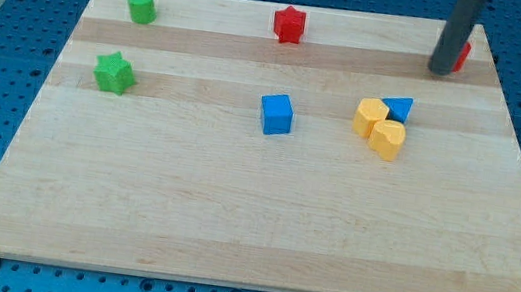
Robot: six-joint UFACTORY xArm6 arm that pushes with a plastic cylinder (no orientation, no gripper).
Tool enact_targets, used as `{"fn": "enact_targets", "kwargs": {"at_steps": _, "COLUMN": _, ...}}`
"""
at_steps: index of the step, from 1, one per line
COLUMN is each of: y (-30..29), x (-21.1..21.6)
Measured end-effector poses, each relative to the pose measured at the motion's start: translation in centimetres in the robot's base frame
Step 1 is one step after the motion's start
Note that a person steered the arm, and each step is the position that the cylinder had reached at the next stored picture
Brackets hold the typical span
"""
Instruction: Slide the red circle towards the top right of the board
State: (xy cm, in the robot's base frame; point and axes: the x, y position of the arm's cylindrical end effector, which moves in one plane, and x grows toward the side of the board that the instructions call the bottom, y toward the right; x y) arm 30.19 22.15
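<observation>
The red circle point(464, 58) sits near the board's top right corner, mostly hidden behind my dark rod; only a red sliver shows at the rod's right side. My tip point(442, 71) rests on the board just left of and touching or nearly touching that block. A red star point(289, 24) lies at the top middle.
A green circle point(141, 6) is at the top left and a green star point(114, 73) below it. A blue cube point(276, 114) is in the middle. Two yellow blocks point(380, 127) and a blue triangle point(398, 109) cluster at the right. The wooden board point(229, 233) ends close to the red circle.
</observation>
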Motion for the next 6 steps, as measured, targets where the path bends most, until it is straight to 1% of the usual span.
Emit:
{"fn": "enact_targets", "kwargs": {"at_steps": 2, "y": 1.3, "x": 0.5}}
{"fn": "enact_targets", "kwargs": {"at_steps": 4, "y": 1.3, "x": -2.2}}
{"fn": "enact_targets", "kwargs": {"at_steps": 6, "y": 1.6, "x": -2.2}}
